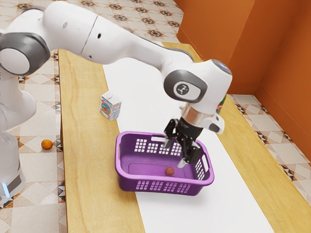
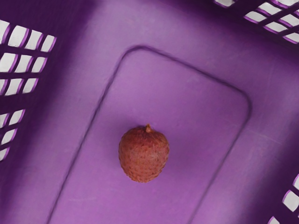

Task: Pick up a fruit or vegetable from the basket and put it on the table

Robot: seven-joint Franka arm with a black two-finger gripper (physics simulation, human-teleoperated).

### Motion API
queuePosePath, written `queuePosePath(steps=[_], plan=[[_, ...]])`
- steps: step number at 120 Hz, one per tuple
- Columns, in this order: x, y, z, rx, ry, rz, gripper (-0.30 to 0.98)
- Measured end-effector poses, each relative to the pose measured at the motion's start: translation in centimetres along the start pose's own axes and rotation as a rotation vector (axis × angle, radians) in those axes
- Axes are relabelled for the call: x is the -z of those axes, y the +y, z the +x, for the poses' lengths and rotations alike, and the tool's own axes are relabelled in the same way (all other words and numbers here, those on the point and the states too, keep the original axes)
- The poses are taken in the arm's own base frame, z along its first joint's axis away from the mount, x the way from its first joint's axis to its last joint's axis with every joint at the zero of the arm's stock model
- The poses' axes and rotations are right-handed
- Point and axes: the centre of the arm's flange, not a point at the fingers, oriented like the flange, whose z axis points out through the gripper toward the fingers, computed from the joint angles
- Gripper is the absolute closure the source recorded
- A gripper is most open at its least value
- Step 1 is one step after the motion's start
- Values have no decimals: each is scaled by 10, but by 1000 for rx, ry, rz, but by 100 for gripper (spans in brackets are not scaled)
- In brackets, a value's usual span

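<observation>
Fingers (image 1: 182, 163) spread, released | over purple basket (image 1: 127, 184) | reddish fruit (image 2: 144, 156) on its floor (stubby stalk (image 2: 148, 128) and all)

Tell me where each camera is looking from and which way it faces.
Exterior view: beside the white robot arm, looking down across the pale wooden table; the arm and its black two-finger gripper show.
Wrist view: on the arm's hand, looking down into the purple plastic basket.
Both share: the basket's inside and the round, reddish-brown, rough-skinned fruit on its floor.
</observation>
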Motion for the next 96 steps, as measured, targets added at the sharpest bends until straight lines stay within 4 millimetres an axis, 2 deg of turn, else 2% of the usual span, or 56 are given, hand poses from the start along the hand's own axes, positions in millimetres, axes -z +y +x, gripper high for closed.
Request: queuePosePath(steps=[41,73,96], plan=[[-31,-4,5,43,-5,-24,6],[-33,-5,3,53,6,-50,8],[-44,1,-4,39,7,-44,9]])
